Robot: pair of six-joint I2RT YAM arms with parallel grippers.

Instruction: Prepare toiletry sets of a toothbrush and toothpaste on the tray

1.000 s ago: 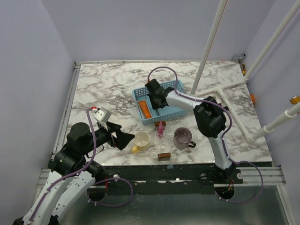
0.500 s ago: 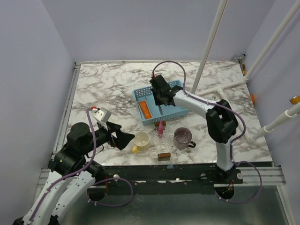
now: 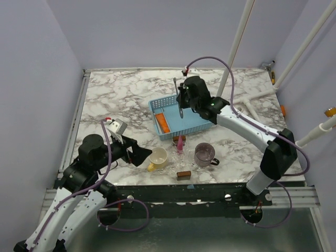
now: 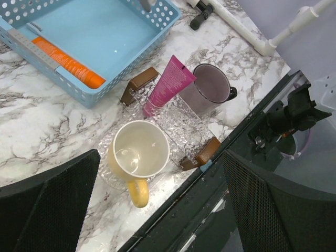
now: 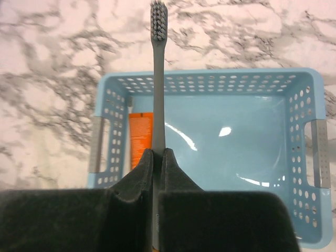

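The right claw (image 5: 157,153) pinches the toothbrush (image 5: 158,79) above the tray (image 5: 210,83), with orange toothpaste (image 5: 140,134) lying just left of it. The left claw (image 4: 160,205) gapes wide over a yellow mug (image 4: 140,152), pink toothpaste (image 4: 169,84) and a purple mug (image 4: 210,89) beyond. The right claw's fingers (image 5: 136,178) hide the middle of the brush's handle.

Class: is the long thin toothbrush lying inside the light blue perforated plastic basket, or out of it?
Out: the right gripper pinches the toothbrush above the basket.

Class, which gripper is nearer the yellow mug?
Left. The left gripper sits just beside the yellow mug; the right gripper holds a toothbrush above the basket.
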